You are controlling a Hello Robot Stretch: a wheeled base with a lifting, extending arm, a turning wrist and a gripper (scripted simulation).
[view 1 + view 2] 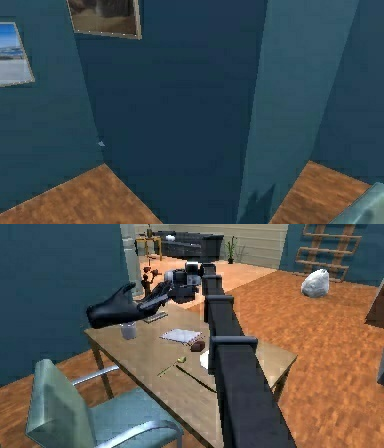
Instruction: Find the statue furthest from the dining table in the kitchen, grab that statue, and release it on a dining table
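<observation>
Across the arm side view, a wooden bench (145, 352) stands on a wood-plank floor (330, 344), with a dark teal wall (50, 284) at the view's left. A pale grey-blue chair (90, 414) is drawn up to the bench's near end. On the bench top lie a sheet of paper (180, 335), a dark red round thing (197, 346) and a pencil (166, 371). A small pale cup (128, 330) stands near the far edge.

Beyond the bench the room opens out. A dark sofa (190, 242) and a potted plant (232, 246) stand against the back wall. A shelf unit (330, 244) stands at the upper right, and a white lump (315, 282) sits on the floor before it.

The arm (235, 364) reaches out over the bench. The pincer (152, 300) holds the statue (112, 308), a black, hand-like form that hangs at the finger end, above the bench's far edge and clear of it. The cup shows directly below the statue. How the fingers are set cannot be told.

The forward view faces a corner of dark teal walls (170, 120). One framed picture (105, 15) hangs at the top and a second picture (12, 55) at the left edge. Wood flooring (90, 200) shows at the bottom.
</observation>
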